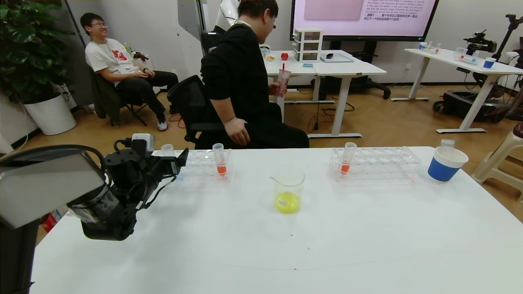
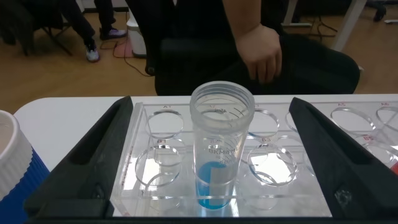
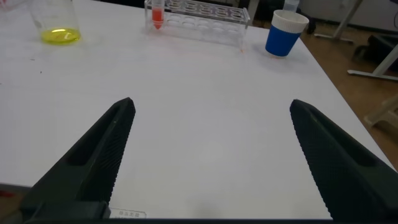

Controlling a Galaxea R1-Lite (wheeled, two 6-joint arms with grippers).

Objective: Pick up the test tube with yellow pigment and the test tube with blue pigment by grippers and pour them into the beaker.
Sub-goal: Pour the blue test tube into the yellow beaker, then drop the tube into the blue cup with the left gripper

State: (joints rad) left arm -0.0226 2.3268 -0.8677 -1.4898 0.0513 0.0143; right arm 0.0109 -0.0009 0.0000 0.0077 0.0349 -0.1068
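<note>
The test tube with blue pigment stands upright in a clear rack, with blue liquid at its bottom. Its top also shows in the head view. My left gripper is open, one finger on each side of the tube and not touching it. In the head view the left gripper is at the left rack. The beaker stands mid-table with yellow liquid in it. My right gripper is open and empty over bare table. No tube with yellow liquid is in view.
An orange-red tube stands in the left rack, another in the right rack. A blue paper cup stands at the far right with a clear tube top at it. Another blue cup is beside the left rack.
</note>
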